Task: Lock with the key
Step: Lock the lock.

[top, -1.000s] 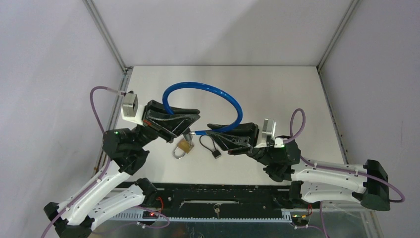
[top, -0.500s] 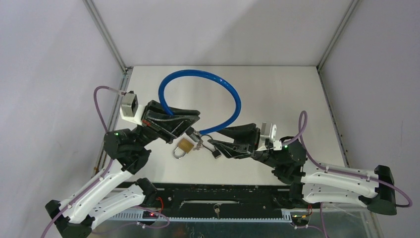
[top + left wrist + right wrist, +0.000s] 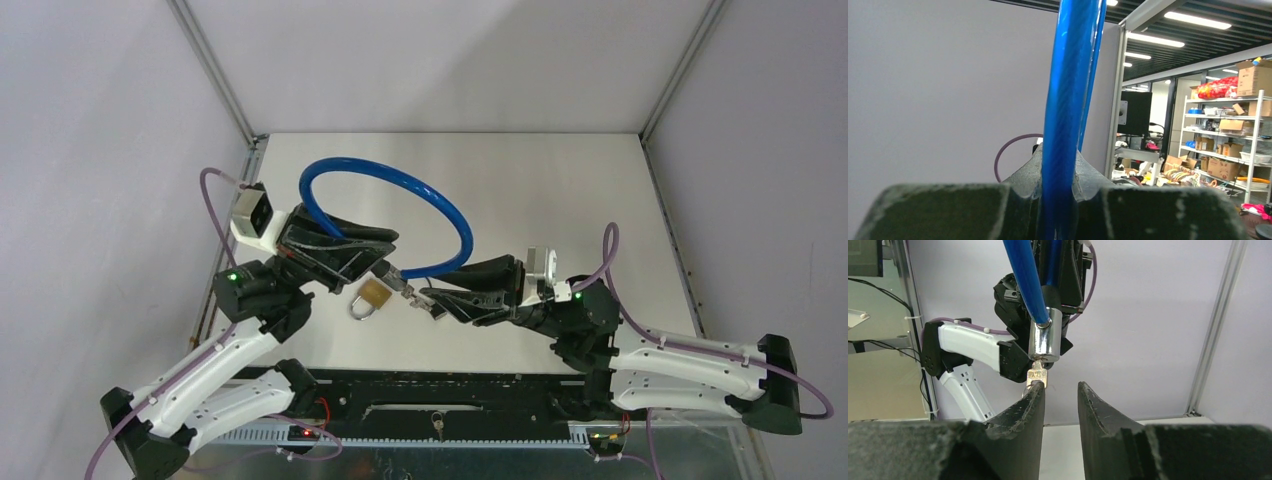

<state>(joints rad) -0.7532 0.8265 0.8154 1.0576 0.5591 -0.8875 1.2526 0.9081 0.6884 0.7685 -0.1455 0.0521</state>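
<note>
A blue cable lock (image 3: 440, 205) arcs above the table, and my left gripper (image 3: 383, 262) is shut on the cable (image 3: 1068, 100) near its end. The silver lock cylinder (image 3: 1043, 342) hangs at that end. A brass key (image 3: 1037, 376) sticks out of its lower face. My right gripper (image 3: 1061, 385) is open just below the key. Its left fingertip (image 3: 1037, 390) sits at the key's head, and nothing is between the fingers. From above, the right fingertips (image 3: 425, 297) meet the key beside the left gripper.
A brass padlock (image 3: 371, 296) lies on the white table (image 3: 560, 190) right under the two grippers. A small black tag (image 3: 437, 307) shows beneath the right fingers. Frame posts (image 3: 215, 75) stand at the table's back corners. The left arm (image 3: 968, 342) fills the background of the right wrist view.
The right gripper has come down, up to the key, with its jaws parted. The left arm has shifted the cable loop slightly left.
</note>
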